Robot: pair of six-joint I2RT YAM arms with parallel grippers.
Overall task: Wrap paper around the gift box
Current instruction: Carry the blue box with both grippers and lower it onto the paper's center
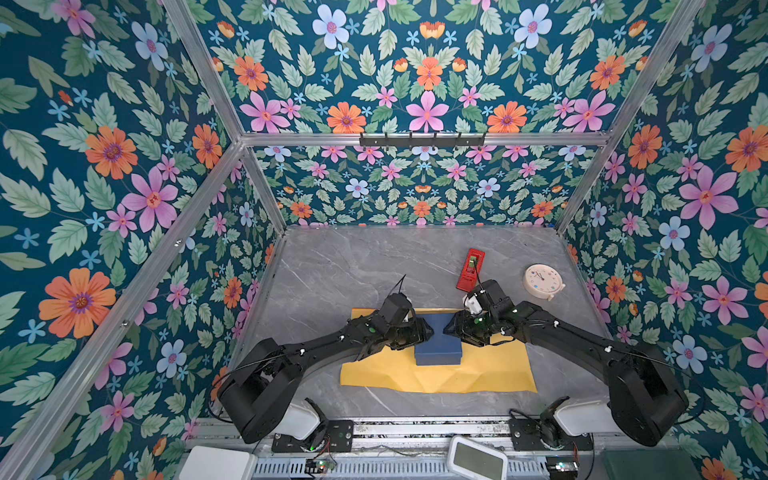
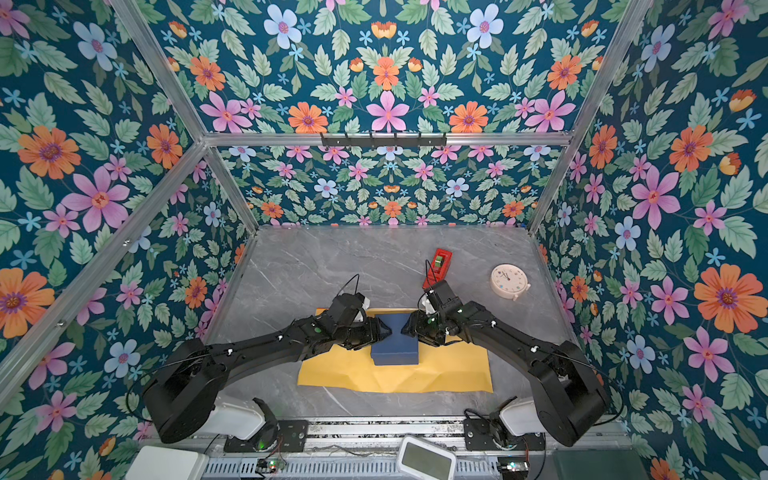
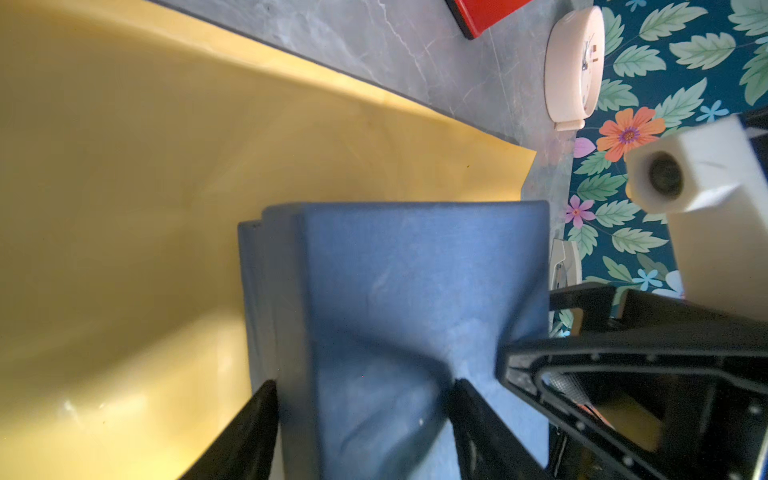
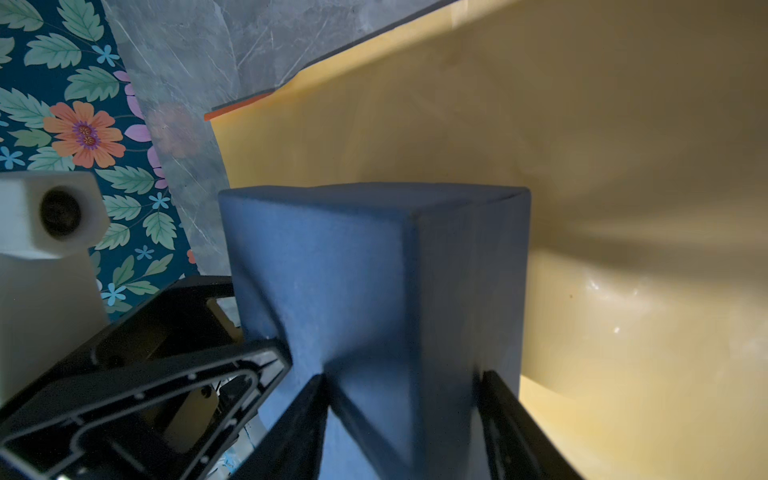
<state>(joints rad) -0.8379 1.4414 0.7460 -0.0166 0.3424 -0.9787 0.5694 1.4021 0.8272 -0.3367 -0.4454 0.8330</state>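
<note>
Gift box (image 1: pixel 438 347): you had the dark blue box lying near the middle of the sheet, between the two arms, in both top views. Whether it rested on the sheet or hung just above it, I could not tell.
Paper (image 1: pixel 457 376): it lay spread flat on the grey table (image 1: pixel 353 266) with its yellow face up and creases along the near edge. A thin orange strip of the other face showed at one edge in the right wrist view.
Left gripper (image 3: pixel 361 388): you had it on the box's left end. Its jaws stood about half apart with the fingertips over the top of the box.
Right gripper (image 4: pixel 403 380): it was at the right end the same way, its jaws midway apart and its fingertips over the box's top.
Tips: the two grippers nearly met over the box's top.
Tape dispenser (image 1: pixel 470 269): the red one lay beyond the right arm, off the sheet.
Clock (image 1: pixel 542 281): it lay to the right of the dispenser.
</note>
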